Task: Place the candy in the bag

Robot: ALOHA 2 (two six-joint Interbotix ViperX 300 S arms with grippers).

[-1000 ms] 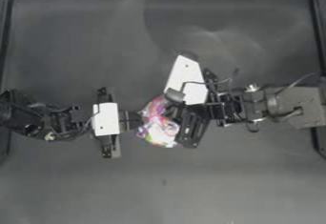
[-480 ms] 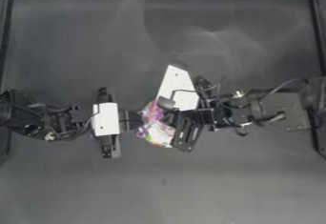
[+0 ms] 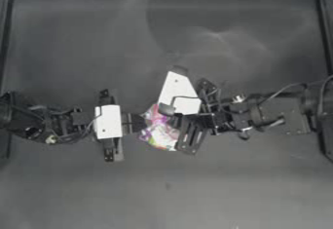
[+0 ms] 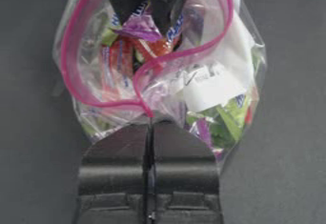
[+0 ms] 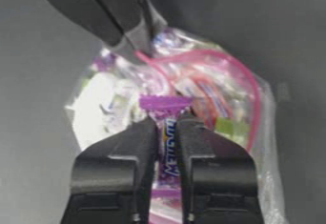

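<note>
Change since 1 s ago: the right gripper (image 3: 184, 134) has travelled from right of centre toward the left gripper (image 3: 138, 124), carrying the candy (image 5: 167, 144) with it. The 2 grippers now meet over the bag (image 3: 159, 130), near the tabletop's (image 3: 78, 43) middle. Judged meaning: the candy has reached the mouth, so release comes next.

Item 1, left gripper: jaws pressed together on the bag's pink strip (image 4: 102, 82), at the point where the strip dips nearest that gripper; it holds the near lip of the mouth. The arm reaches in from the tabletop's left edge.

Item 2, right gripper: jaws clamped on the candy, a purple wrapped sweet whose twisted end sticks out beyond the fingertips, at the opening ringed by the pink strip. Whether it has fully crossed the rim cannot be told.

Item 3, bag: clear zip pouch, mouth open, resting on the tabletop between the grippers. Contents: many mixed wrapped sweets, red, green, purple, white, filling the lower part.
</note>
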